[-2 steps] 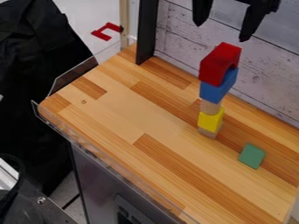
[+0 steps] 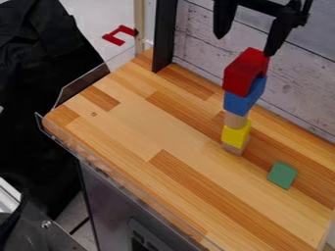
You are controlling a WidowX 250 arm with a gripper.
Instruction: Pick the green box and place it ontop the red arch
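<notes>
Green box lies on the tabletop, near the foot of a 5-piece tower

The gripper hangs at the top of the camera view, its 2 black fingers spread apart with no object between them. The tip of 1 finger overlaps the right edge of the red arch in view; whether they touch, I cannot tell. The arch tops the tower, resting on a blue block. Below come a wooden cylinder, a yellow block and a wooden block on the tabletop. A planked wall rises behind, with a black post at its left end.
</notes>
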